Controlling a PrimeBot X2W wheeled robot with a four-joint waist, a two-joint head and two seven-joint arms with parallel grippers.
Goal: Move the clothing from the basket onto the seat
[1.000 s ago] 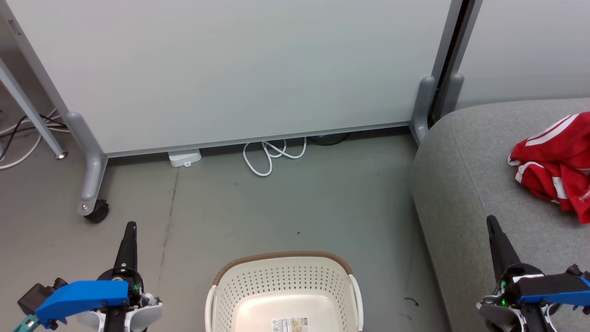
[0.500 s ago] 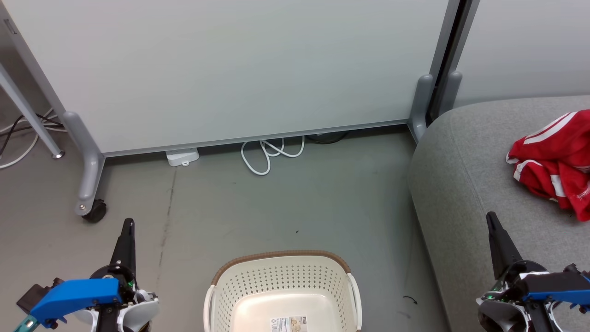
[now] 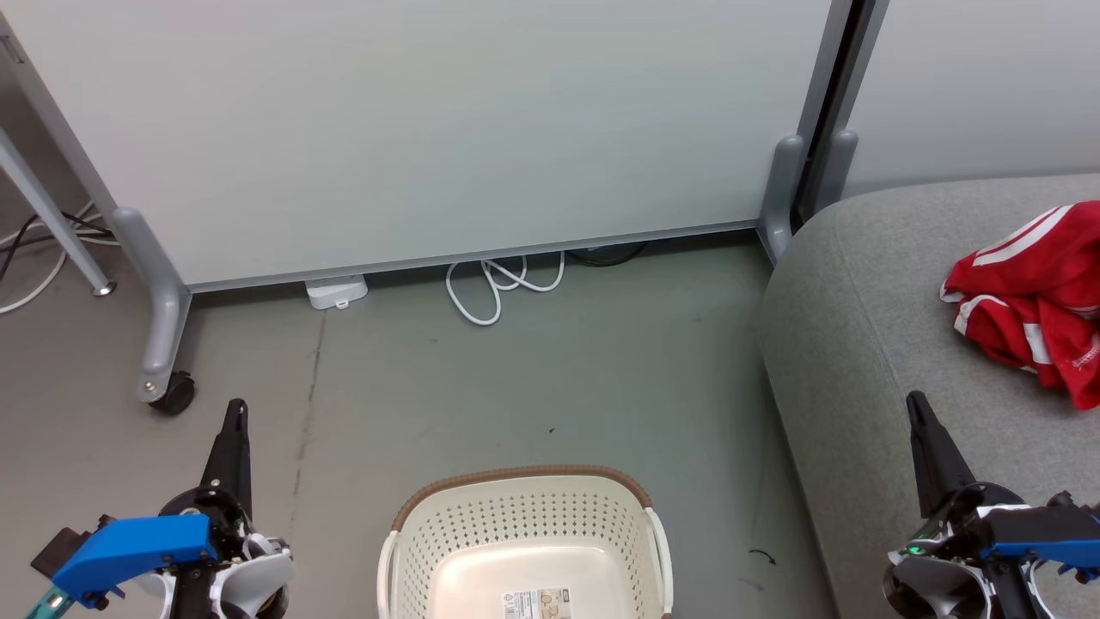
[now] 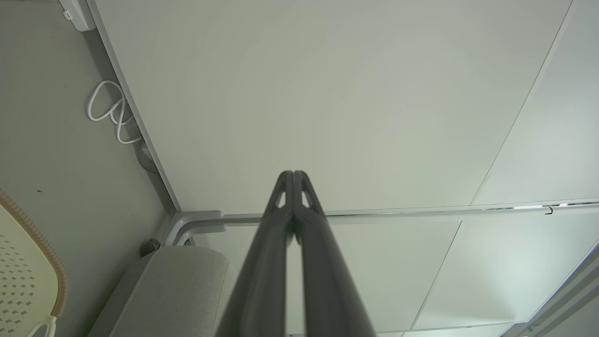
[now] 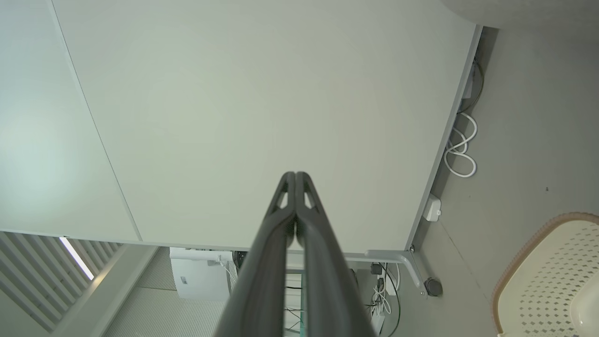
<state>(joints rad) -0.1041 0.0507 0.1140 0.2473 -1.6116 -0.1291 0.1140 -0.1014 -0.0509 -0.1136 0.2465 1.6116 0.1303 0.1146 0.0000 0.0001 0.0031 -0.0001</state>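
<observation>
Red clothing [image 3: 1027, 301] on seat [image 3: 859, 361], basket [image 3: 524, 475] on floor [image 3: 516, 378], left gripper [image 3: 235, 411] and right gripper [image 3: 916, 404] both pressed together.

Grey floor [image 3: 601, 378]; pale partition [image 3: 430, 129] on castors; white cable [image 3: 501, 284] coiled beneath.

the basket [image 3: 526, 520] is cut off by the bottom edge of the head view; the print on the label [image 3: 537, 603] on its floor is too small to be read. the clothing [image 3: 1027, 301] and the seat [image 3: 859, 361] are cropped by the right edge. in the left wrist view the seat is partly hidden behind the left gripper [image 4: 293, 174].
</observation>
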